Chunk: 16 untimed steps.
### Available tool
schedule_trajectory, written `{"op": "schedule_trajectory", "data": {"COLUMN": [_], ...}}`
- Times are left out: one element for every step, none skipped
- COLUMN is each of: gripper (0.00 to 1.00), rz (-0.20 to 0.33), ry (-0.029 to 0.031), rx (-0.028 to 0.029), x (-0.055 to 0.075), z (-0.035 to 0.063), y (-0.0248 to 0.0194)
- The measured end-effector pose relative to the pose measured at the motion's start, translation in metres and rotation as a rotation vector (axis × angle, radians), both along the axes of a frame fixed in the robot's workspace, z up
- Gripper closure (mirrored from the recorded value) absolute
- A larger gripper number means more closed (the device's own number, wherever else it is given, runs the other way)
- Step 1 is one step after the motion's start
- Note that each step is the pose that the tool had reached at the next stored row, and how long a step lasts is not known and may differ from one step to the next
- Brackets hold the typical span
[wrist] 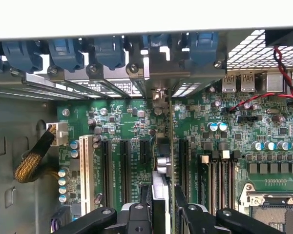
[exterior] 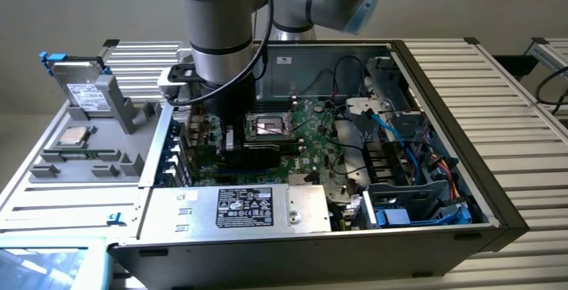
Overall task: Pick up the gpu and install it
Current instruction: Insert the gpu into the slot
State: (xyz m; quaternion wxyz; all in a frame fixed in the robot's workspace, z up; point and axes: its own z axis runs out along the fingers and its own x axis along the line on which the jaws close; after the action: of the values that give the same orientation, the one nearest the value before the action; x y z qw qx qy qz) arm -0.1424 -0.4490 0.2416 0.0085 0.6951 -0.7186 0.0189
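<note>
While hand (wrist: 161, 207) grips gpu (wrist: 160, 170), it's inside PC case (exterior: 310, 260).

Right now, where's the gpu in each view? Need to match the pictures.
Exterior view: the gpu stands inside the case under the arm, in front of the CPU socket.
Wrist view: the gpu sits edge-on between the fingers, over the black expansion slots.
Shared landmark: the CPU socket.
</note>
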Motion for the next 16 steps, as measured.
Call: {"op": "schedule_trajectory", "data": {"gripper": [0.71,0.71,0.71,0.71,0.71,0.71,0.71,0.71,0.71,0.71,0.71,0.71,0.71,0.71,0.71,0.71], "rz": [0.000,0.000,0.000,0.000,0.000,0.000,0.000,0.000,0.001,0.001,0.001,0.001,0.002,0.003,0.006,0.009], "ry": [0.0000,0.0000,0.0000,0.0001,0.0001,0.0001,0.0000,0.0001,0.0002,0.0009,0.0005,0.0000,-0.0004,-0.0001,0.0002,0.0001], "rx": [0.0001,0.0001,0.0002,0.0002,0.0001,0.0001,0.0001,0.0001,0.0001,0.0002,0.0003,0.0003,0.0003,0.0004,0.0005,0.0012], "x": [0.0000,0.0000,0.0000,0.0000,0.0000,0.0000,0.0000,0.0000,0.0003,0.0009,0.0011,0.0008,0.0000,-0.0006,-0.0006,-0.0008], "z": [0.0000,0.0000,0.0000,0.0000,0.0000,0.0000,0.0000,0.0000,0.0000,0.0001,0.0000,0.0000,-0.0001,0.0000,0.0000,-0.0001], "y": [0.0000,0.0000,0.0000,0.0000,0.0000,0.0000,0.0000,0.0000,-0.0001,-0.0003,-0.0006,-0.0005,-0.0006,-0.0005,-0.0006,-0.0011]}}
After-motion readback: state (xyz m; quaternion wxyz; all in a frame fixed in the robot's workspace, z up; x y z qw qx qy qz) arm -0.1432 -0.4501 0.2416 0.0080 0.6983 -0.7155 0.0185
